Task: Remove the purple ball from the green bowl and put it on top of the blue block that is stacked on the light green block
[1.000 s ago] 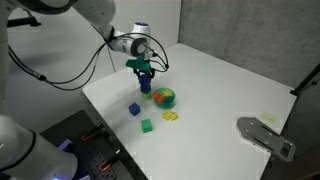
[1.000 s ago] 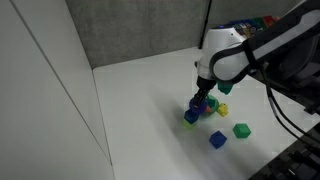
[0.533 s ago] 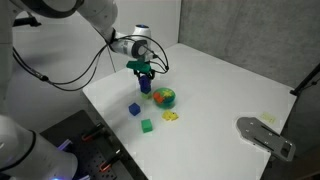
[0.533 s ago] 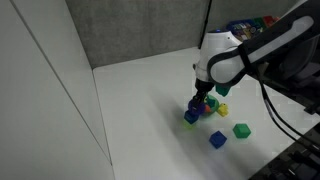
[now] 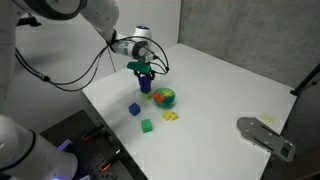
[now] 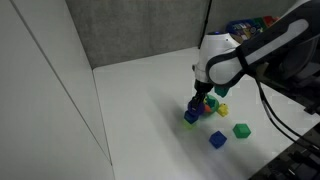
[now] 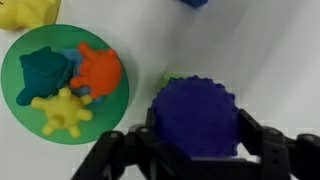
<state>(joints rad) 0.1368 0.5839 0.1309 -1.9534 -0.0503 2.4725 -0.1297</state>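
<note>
Holding the bumpy purple ball [image 7: 193, 118] pinched tight by the black gripper [image 7: 193, 135], we should centre it over the stack on the pale green cube [image 7: 172, 77], beside the round green plastic bowl [image 7: 15, 95], before releasing gently.

Ball [image 7: 193, 115] between tool [image 7: 195, 135] fingers, directly above stacked blocks [image 5: 144, 90] on counter [image 5: 220, 90]. Bowl [image 7: 70, 35] just beside tool, at its left in wrist view, toys [image 7: 95, 70] inside. Loose block [image 5: 134, 109] near tool, apart from bowl.
</note>
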